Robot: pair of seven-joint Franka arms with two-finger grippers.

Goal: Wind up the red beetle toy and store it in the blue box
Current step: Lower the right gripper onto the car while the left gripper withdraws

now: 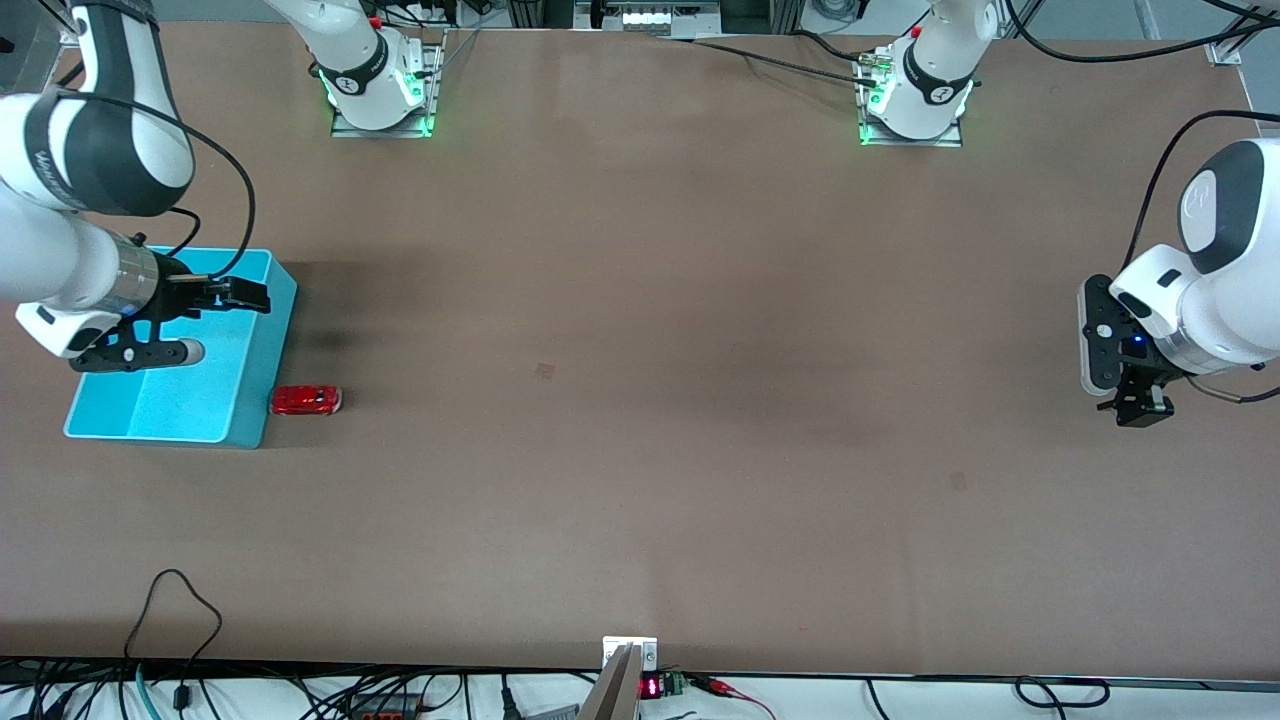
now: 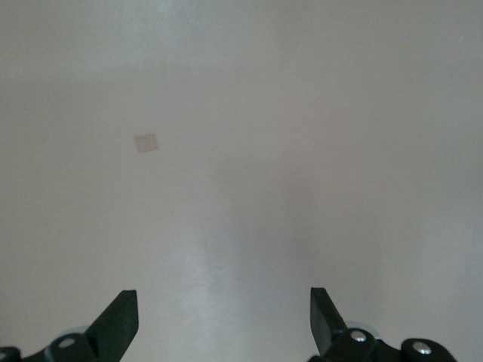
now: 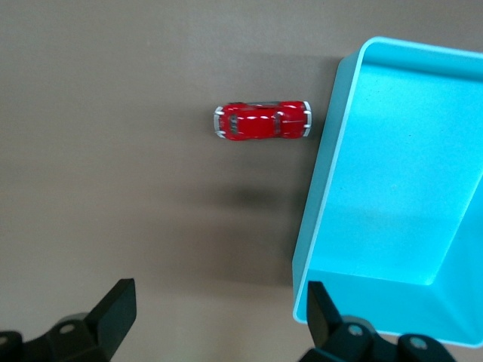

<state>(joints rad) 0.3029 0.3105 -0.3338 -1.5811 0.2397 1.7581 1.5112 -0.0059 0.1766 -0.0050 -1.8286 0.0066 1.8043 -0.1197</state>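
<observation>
The red beetle toy [image 1: 307, 400] stands on the table right beside the blue box [image 1: 262, 372], on the box's side toward the left arm's end. The box is open-topped and nothing shows inside it. My right gripper [image 1: 250, 296] is open and empty, up over the box's wall on the toy's side. In the right wrist view [image 3: 220, 302] its jaws stand wide apart, with the toy [image 3: 262, 121] and the box's rim [image 3: 323, 188] below them. My left gripper [image 1: 1140, 410] waits open and empty over bare table at the left arm's end [image 2: 223, 309].
The brown table has a small square mark [image 1: 545, 371] near its middle, and a similar patch shows in the left wrist view [image 2: 146, 142]. The two arm bases [image 1: 380, 90] [image 1: 915, 100] stand along the edge farthest from the front camera. Cables [image 1: 180, 620] lie at the nearest edge.
</observation>
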